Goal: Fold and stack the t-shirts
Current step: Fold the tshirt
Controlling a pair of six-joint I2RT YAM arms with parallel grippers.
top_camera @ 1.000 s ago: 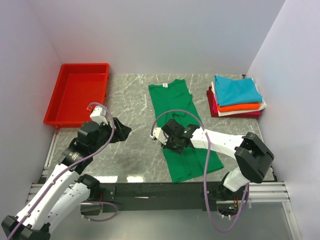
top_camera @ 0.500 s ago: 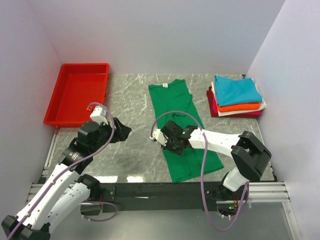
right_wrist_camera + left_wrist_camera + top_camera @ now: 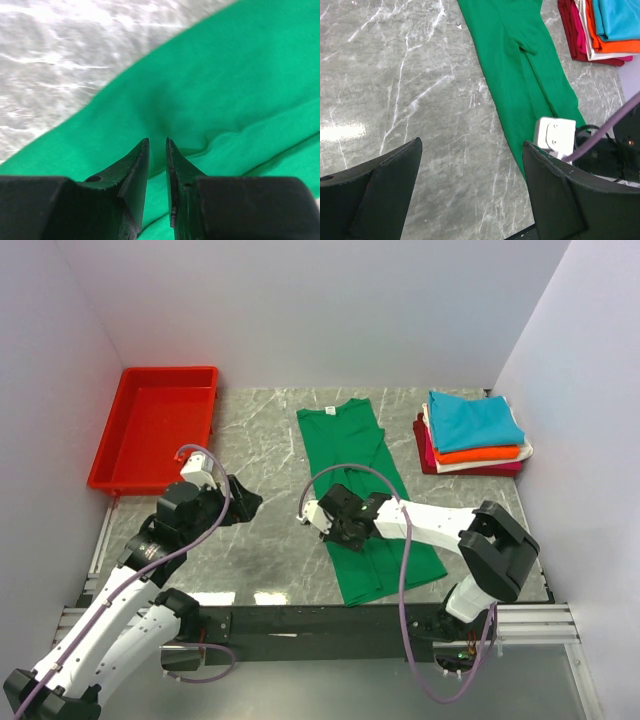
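The bright green t-shirt (image 3: 350, 435) lies flat and lengthwise down the middle of the table, folded into a long narrow strip, neck label at the far end. My right gripper (image 3: 333, 517) is low over its left edge, about two thirds down the strip. In the right wrist view its jaws (image 3: 157, 141) stand a narrow gap apart, tips at the puckered green cloth (image 3: 225, 65), nothing pinched between them. My left gripper (image 3: 245, 502) hangs wide open (image 3: 472, 145) over bare marble left of the shirt (image 3: 520, 65). Folded teal, orange, white and red t-shirts form a stack (image 3: 475, 435) at the far right.
A red plastic tray (image 3: 155, 430) sits at the far left, against the wall. Grey marble table (image 3: 265, 450) shows between tray and shirt. The stack (image 3: 605, 30) lies close to the right wall. The right arm's white wrist block (image 3: 554, 137) is next to my left gripper's right finger.
The right gripper has barely moved over the green shirt. The left arm has not moved.
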